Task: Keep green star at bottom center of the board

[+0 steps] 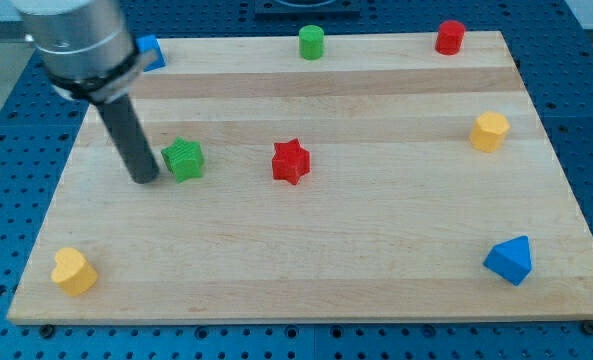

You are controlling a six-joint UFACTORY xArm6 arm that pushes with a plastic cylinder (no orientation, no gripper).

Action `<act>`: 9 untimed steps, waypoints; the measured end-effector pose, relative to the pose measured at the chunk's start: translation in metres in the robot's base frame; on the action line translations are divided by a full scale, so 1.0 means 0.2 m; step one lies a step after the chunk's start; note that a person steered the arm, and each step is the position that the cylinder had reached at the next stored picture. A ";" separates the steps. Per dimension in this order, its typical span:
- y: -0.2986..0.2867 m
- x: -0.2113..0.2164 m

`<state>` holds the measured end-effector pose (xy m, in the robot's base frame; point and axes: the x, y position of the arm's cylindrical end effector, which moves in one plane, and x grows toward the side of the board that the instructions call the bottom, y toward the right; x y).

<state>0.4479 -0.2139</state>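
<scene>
Tool: a straight dark rod with no jaws, so it neither opens nor clenches and holds nothing; it hangs from a grey cylindrical arm end at the view's top left.
My tip point(144, 180): rests on the surface in the left part of the view, just beside the green star on that block's left side; whether the two actually touch cannot be told, as the gap is too fine to read.
Green star point(184, 159): sits left of the board's middle, roughly halfway between the view's top and bottom, so it is not at the bottom centre.
Red star point(290, 161): near the board's centre, to the right of the green star and apart from it.
Green cylinder point(311, 42): at the top edge, about the middle.
Red cylinder point(450, 37): at the top edge, toward the right.
Blue block point(152, 51): at the top left corner, partly hidden behind the arm, shape unclear.
Yellow hexagonal block point(490, 131): by the right edge, upper half.
Blue triangular block point(509, 260): near the bottom right corner.
Yellow heart-like block point(73, 271): near the bottom left corner.
Surface point(306, 280): a pale wooden board lying on a blue perforated base.
</scene>
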 end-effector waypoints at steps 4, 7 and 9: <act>0.04 -0.31; 0.37 -0.02; 0.62 0.14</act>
<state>0.4768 -0.0894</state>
